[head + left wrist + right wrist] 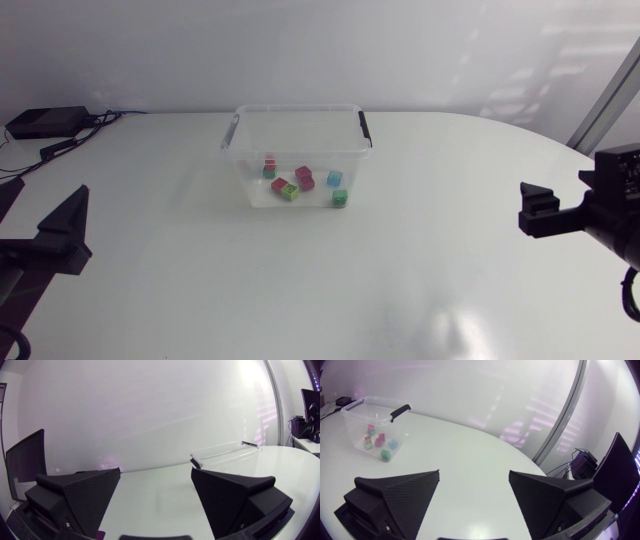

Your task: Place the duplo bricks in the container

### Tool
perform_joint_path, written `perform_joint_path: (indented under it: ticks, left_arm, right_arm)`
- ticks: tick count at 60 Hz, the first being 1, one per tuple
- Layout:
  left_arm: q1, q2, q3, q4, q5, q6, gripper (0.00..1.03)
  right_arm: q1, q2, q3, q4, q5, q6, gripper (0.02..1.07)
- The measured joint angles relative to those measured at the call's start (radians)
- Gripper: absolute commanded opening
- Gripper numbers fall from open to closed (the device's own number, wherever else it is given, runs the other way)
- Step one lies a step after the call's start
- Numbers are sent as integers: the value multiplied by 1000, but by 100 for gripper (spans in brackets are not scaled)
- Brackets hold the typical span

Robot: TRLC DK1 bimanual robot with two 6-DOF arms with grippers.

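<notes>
1. My left end effector (155,471) is at the left side of the counter (200,290), well apart from the container. Its two fingers are spread wide with nothing between them, so it holds nothing.
2. The container (245,150) is a clear tub with no lid on. It stands in the middle of the counter, toward the far side, and it has a black clip (366,130) on its right end.
3. The duplo bricks (279,184) lie inside the container, on its floor. From the left I see a red brick (270,160), a yellow-green brick (290,190), a pink brick (304,175), a blue brick (334,179) and a green brick (340,198).
4. I see no brick lying on the counter outside the container, so I think the job is done or very nearly done. The step now looks like a check. Look all around the container and along the counter for a brick left out.
5. To do that well, keep both arms out at the sides so nothing bumps the container — it looks light and may slide.
6. If a brick does turn up, come down on it from above with the fingers wide. Squeeze its two flat sides and lift it over the wall. Let go low inside so it does not bounce out.
7. My right end effector (474,472) is at the right side of the counter, also well apart from the container. Its fingers are spread wide too, and it holds nothing.
</notes>
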Motion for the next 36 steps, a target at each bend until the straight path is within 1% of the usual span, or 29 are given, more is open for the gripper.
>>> perform_joint_path:
  ticks: [9, 20, 36]
  left_arm:
    - [0, -32, -31, 29, -8, 11, 99]
    - [-2, -66, -71, 42, -46, 26, 99]
    - [-44, -84, -112, 47, -72, 6, 99]
  right_arm:
    - [-12, -63, -34, 2, -3, -14, 102]
    - [-26, -116, -74, 31, -11, -29, 102]
    - [-27, -243, -185, 69, -44, 7, 102]
